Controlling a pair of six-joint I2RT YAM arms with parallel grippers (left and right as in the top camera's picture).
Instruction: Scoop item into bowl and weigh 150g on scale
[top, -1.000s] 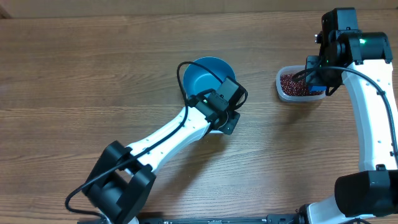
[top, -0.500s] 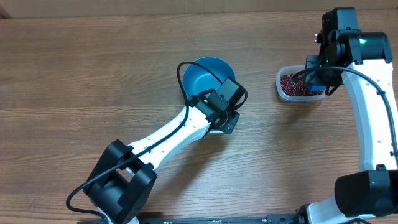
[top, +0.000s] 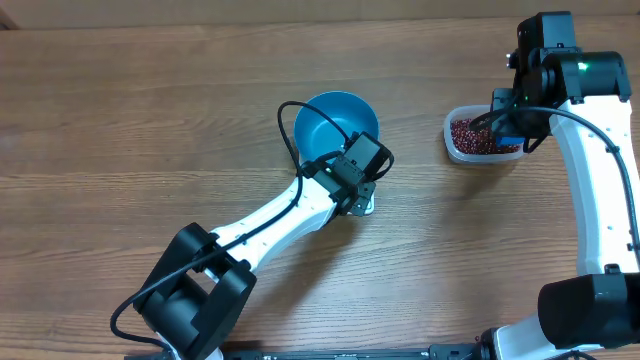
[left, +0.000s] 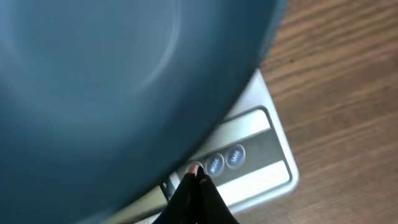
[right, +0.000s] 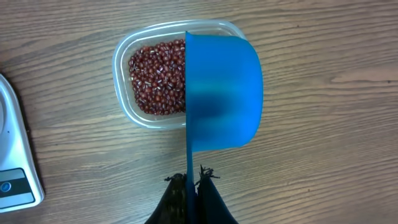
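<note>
**Overhead view.** One blue bowl (top: 337, 122) sits on one white scale (top: 367, 207), which is almost wholly hidden beneath it; only a sliver shows at the bowl's 5 o'clock. The bowl's inside is bare blue. One clear tub (top: 455, 146) stands well apart at the bowl's 3 o'clock and holds the beans (top: 470, 133), a single loose heap (too many to count). Two arms reach over the wooden table (top: 150, 120).

**Left wrist view.** The left gripper (left: 194, 177) has its jaws pressed together with nothing between them. Their joined tip lies at the leftmost of three round buttons on the scale's panel, just below the bowl's rim. Whether it actually presses that button cannot be told.

**Right wrist view.** The right gripper (right: 191, 180) is clamped on the thin handle of one blue scoop (right: 221, 93). The scoop hangs over the 3 o'clock half of the tub, covering part of the beans. One corner of the scale appears at 8 o'clock.
</note>
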